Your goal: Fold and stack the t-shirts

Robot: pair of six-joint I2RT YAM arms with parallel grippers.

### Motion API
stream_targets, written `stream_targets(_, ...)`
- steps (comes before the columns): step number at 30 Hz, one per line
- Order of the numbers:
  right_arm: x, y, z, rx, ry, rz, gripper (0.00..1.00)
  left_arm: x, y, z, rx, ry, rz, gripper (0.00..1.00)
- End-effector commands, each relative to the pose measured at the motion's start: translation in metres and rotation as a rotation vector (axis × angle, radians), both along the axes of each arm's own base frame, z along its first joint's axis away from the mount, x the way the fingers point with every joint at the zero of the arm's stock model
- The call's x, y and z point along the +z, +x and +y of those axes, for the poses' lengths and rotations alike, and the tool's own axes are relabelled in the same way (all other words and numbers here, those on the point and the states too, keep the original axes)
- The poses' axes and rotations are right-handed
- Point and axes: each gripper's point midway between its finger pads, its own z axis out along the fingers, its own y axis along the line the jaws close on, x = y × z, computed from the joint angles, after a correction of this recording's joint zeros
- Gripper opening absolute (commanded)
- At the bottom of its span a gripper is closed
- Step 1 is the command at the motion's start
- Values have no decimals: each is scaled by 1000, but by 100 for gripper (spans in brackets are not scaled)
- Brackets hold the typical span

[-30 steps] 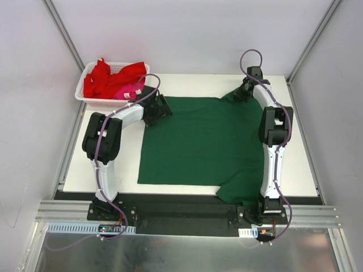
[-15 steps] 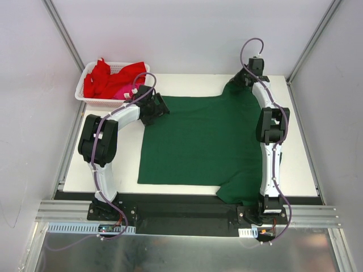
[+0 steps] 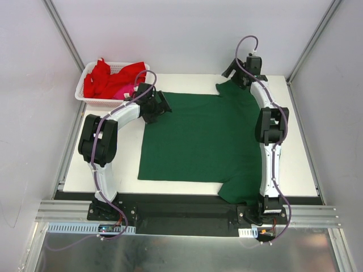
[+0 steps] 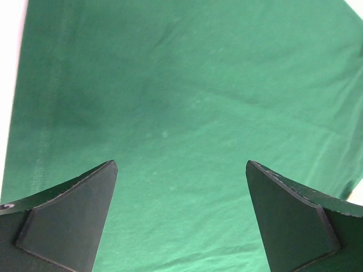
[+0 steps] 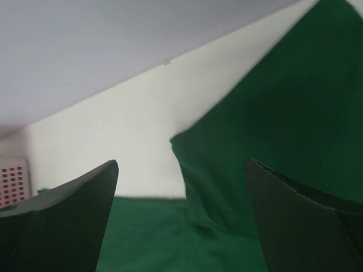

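Nearest to my bases, one sleeve of the dark green t-shirt (image 3: pixel 198 141) is drooping over the near edge of the white counter (image 3: pixel 298 164), just beside my right arm. The body of the shirt is lying spread flat across the middle of the counter, its hem toward the left. A line of stitching is running along that edge in my left wrist view.

Farther in, my left fingers (image 3: pixel 157 106) are hanging over the far left corner of the green cloth. They are standing wide apart and gripping nothing. I cannot tell whether their tips are touching the fabric.

Farther still, at the far right, my right fingers (image 3: pixel 231 70) are hovering above the other sleeve, which is lying rumpled near the far edge of the counter. They too are spread wide, with nothing caught between them.

At the far left corner, the white mesh basket (image 3: pixel 85 97) is sitting just beyond my left fingers. It is holding the red t-shirts (image 3: pixel 99 76), heaped loosely, and a pink t-shirt (image 3: pixel 122 92) beneath them. No writing is showing clearly enough for me to read.
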Motion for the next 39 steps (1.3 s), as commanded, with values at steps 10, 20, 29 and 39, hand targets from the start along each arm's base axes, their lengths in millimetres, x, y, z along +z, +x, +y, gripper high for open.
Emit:
stream_targets(10, 18, -155, -79, -159, -179, 326, 96, -12, 59, -25, 142, -17, 4, 95)
stream_targets(20, -58, -189, -92, -178, -126, 515, 96, -33, 69, -26, 212, 63, -9, 96)
stream_targets(29, -84, -165, -99, -178, -97, 546, 96, -39, 84, -33, 238, 149, -51, 96)
stream_targets(39, -85, -121, -105, -179, -48, 525, 96, -34, 113, -41, 277, 128, -83, 96)
